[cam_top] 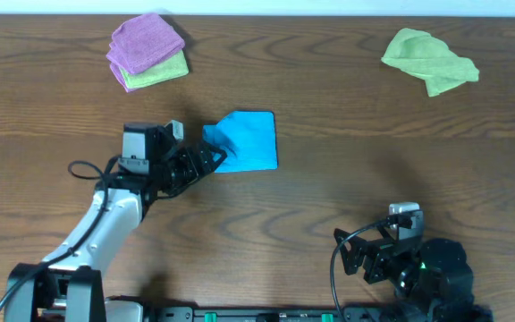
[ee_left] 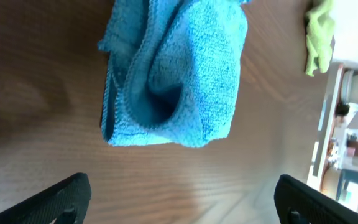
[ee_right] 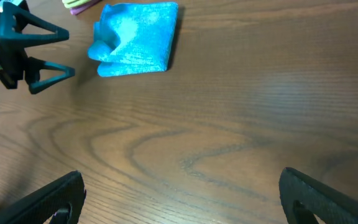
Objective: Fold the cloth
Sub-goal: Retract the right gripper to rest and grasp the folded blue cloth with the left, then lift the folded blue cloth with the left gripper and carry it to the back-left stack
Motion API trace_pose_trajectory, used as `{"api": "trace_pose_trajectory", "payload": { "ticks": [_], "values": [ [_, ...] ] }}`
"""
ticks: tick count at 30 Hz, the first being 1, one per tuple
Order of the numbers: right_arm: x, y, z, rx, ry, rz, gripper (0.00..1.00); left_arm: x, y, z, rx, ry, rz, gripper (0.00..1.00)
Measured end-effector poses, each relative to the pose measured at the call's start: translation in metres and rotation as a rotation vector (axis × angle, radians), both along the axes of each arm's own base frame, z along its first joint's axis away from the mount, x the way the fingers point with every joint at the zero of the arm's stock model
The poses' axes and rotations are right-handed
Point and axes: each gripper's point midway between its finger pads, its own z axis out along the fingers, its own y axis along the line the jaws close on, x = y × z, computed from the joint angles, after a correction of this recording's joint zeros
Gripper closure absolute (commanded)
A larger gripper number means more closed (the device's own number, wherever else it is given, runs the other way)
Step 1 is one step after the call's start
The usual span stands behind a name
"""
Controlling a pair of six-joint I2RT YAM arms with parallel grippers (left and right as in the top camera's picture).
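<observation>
Left gripper (cam_top: 216, 156) agape — just beside folded blue cloth (cam_top: 247, 140)

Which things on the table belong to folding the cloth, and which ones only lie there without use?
Belong to the job:
- blue cloth, partly folded, mid-table
- left gripper, open, close beside the cloth

Just lying about:
- purple cloth, folded, far left corner
- light green cloth, folded, under the purple one
- crumpled green cloth, far right corner

fuzzy terry blue cloth (ee_left: 179, 81) on smooth wood-grain table (ee_left: 36, 93).
</observation>
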Motion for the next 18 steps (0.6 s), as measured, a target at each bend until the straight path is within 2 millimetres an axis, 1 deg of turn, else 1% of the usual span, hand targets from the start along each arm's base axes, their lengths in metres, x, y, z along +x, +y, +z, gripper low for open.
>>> {"api": "trace_pose_trajectory", "payload": {
  "ticks": [6,10,15,18],
  "values": [
    [-0.001,0.0,-0.001,-0.001,0.006,-0.001,0.01,-0.005,-0.003,-0.013,-0.014,0.057,0.064,0.05],
    [-0.001,0.0,-0.001,-0.001,0.007,-0.001,0.01,-0.001,-0.007,-0.021,-0.024,0.082,0.089,0.05],
    [-0.001,0.0,-0.001,-0.001,0.007,-0.001,0.01,0.004,-0.014,-0.039,-0.042,0.122,0.106,0.05],
    [-0.001,0.0,-0.002,-0.001,0.008,-0.001,0.0,0.008,-0.018,-0.044,-0.057,0.127,0.114,0.04]
  ]
}}
